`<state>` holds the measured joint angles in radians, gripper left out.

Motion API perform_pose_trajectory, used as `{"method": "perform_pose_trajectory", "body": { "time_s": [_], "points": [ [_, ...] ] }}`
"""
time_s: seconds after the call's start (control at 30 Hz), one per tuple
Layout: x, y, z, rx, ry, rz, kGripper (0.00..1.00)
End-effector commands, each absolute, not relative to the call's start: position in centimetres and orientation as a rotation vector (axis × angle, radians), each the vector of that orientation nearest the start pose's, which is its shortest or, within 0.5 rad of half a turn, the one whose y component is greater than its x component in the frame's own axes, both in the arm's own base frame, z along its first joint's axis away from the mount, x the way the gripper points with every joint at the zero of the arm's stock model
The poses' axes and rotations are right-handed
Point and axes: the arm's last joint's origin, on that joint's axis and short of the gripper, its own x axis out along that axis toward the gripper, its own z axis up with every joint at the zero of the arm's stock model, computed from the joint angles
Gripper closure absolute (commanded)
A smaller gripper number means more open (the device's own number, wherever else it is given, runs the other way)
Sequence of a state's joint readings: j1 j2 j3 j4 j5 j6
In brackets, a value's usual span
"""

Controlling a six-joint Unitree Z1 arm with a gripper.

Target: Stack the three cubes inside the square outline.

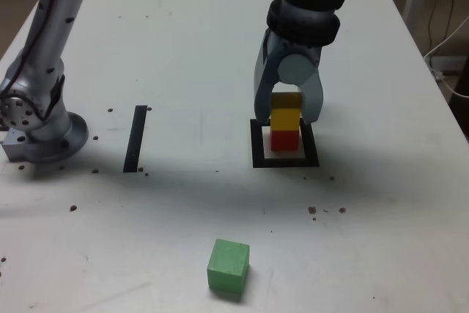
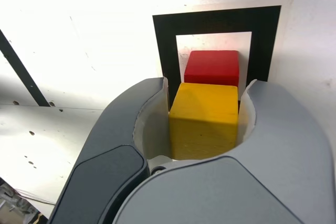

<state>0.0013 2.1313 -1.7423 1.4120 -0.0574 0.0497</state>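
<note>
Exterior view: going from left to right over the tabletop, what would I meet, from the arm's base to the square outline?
Arm's base → straight black tape strip → green cube → square outline

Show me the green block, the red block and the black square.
Green block (image 1: 230, 256): exterior view, top face.
Red block (image 1: 284, 141): exterior view, front face.
Black square (image 1: 286, 163): exterior view, near edge.

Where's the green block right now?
In the exterior view, the green block sits on the table near the bottom, just left of centre, below and left of the black square outline.
</note>
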Motion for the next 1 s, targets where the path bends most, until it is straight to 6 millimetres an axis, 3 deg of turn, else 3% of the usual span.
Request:
{"method": "perform_pose_trajectory", "body": {
  "time_s": [0.0, 0.1, 0.5, 0.73, 0.97],
  "points": [
    [38.2, -0.1, 25.1, -0.020, 1.805, -0.086, 0.09],
    [38.2, -0.1, 25.1, -0.018, 1.806, -0.086, 0.01],
    [37.6, 0.0, 25.7, -0.005, 1.799, -0.078, 0.00],
    [35.8, -0.3, 28.9, 0.063, 1.740, -0.045, 0.00],
    [32.9, -2.8, 32.0, 0.161, 1.684, -0.063, 0.00]
  ]
}}
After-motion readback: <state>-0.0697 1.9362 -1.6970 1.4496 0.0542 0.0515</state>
